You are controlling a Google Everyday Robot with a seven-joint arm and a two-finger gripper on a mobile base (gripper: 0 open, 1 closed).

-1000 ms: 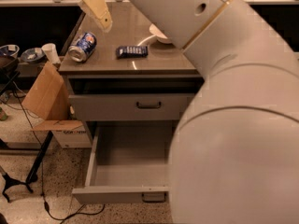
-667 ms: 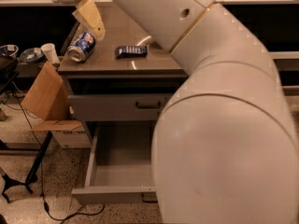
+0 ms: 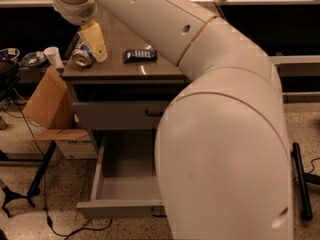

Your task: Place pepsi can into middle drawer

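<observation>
The pepsi can (image 3: 81, 57) lies on its side at the left end of the cabinet top (image 3: 150, 70), its silver end facing me. My gripper (image 3: 95, 46) hangs just above and against the can's right side, partly covering it. The middle drawer (image 3: 126, 170) is pulled open below, and its grey inside holds nothing that I can see. My large cream arm (image 3: 225, 134) covers the drawer's right half and the right of the cabinet.
A flat dark-blue snack packet (image 3: 140, 55) lies on the cabinet top right of the can. The upper drawer front (image 3: 120, 115) is shut. A cardboard box (image 3: 47, 104), a white cup (image 3: 52, 57) and bowls (image 3: 32, 59) stand at the left. Cables run on the floor.
My gripper has moved down and left, from above the cabinet top to right over the can. The arm now sits further left in the view. The can and packet have not moved.
</observation>
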